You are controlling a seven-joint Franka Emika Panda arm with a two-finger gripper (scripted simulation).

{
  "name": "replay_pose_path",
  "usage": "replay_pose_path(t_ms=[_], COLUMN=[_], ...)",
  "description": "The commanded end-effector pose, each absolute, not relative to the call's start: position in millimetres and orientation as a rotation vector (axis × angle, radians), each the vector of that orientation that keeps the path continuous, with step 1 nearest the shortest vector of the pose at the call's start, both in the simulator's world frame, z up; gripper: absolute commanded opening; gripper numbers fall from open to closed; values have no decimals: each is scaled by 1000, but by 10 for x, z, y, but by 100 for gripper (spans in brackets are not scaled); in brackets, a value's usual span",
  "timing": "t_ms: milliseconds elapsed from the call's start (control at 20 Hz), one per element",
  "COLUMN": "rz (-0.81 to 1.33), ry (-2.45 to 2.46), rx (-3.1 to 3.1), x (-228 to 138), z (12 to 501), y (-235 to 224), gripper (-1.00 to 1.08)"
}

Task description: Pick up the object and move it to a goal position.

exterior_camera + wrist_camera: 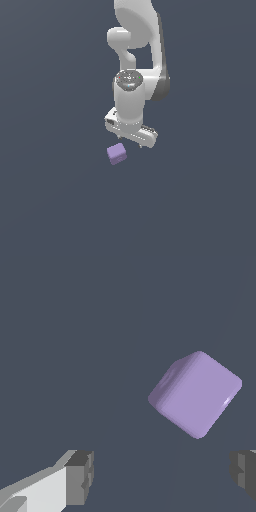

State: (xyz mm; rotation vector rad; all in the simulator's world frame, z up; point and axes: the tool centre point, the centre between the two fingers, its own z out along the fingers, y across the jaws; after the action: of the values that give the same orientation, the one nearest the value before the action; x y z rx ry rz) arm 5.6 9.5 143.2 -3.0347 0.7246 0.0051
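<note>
Surface: plain dark grey-blue ground, filling both views, w/ no markings showing.

Cube: small lavender block, sitting on the surface, lying toward the exterior view's left of the gripper & just below it in that pic. Turned at an angle to the frame, so one corner is pointing roughly at the cam. In the wrist view the cube is appearing large, rotated like a diamond, matte faces w/ a small bright glint on one edge. Nothing is touching it.

Gripper: white hand, pointing down, hanging just above the surface & near the cube but apart from it. Jaws are standing spread wide, holding nothing; the gap btwn them is looking wider than the cube.

Fingers: in the wrist view, two grey pads are showing at opposite sides of the pic w/ bare ground btwn them; the cube is sitting off the line btwn the pads, not in the gap.

Arm: white links w/ a dark grey band, rising from the wrist out past the upper edge of the exterior view.
</note>
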Motion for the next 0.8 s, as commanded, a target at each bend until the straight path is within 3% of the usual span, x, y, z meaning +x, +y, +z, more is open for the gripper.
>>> replay_pose_path(t_ms=[0, 750], rz=[7, 5], ry=[856, 1503], rx=[-3002, -2753], x=[70, 122], z=[1378, 1114], y=[14, -424], gripper=[100, 100])
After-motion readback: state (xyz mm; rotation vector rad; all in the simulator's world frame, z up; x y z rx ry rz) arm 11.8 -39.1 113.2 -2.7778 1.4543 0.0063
